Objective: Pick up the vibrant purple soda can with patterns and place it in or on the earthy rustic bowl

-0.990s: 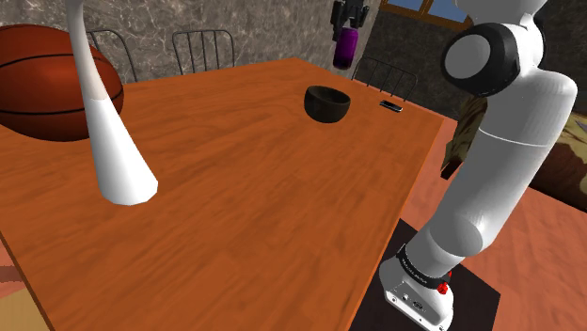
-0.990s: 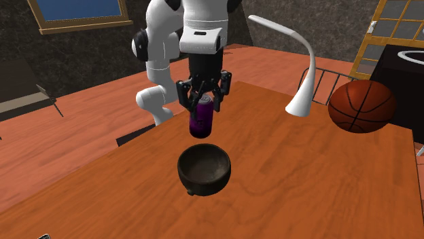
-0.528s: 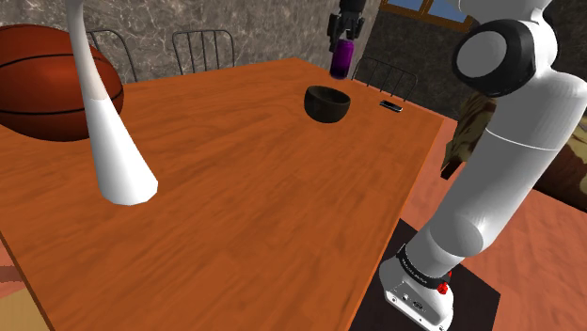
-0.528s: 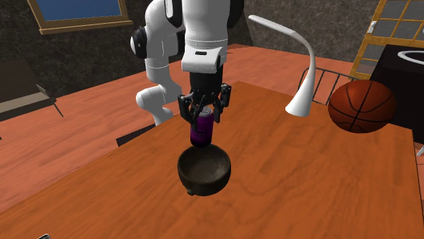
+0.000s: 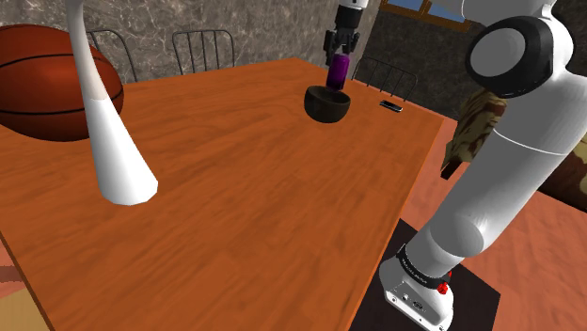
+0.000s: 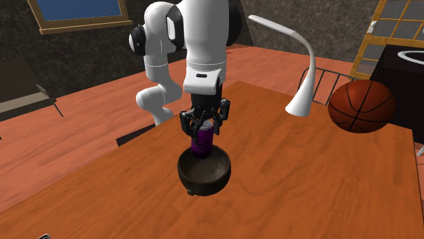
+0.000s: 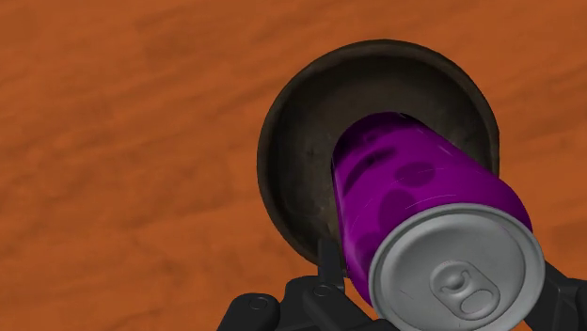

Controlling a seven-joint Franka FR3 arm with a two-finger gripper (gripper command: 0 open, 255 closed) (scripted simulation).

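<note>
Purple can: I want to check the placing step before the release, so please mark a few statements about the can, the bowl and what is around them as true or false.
1. The claw is shut on the purple can. True.
2. The can lies on its side on the table. False: it hangs upright in the claw.
3. The can is over the opening of the bowl. True.
4. The bowl is bright white. False: it is dark, brownish inside.
5. The basketball sits in the bowl. False: it is far from the bowl, past the white lamp.
</note>
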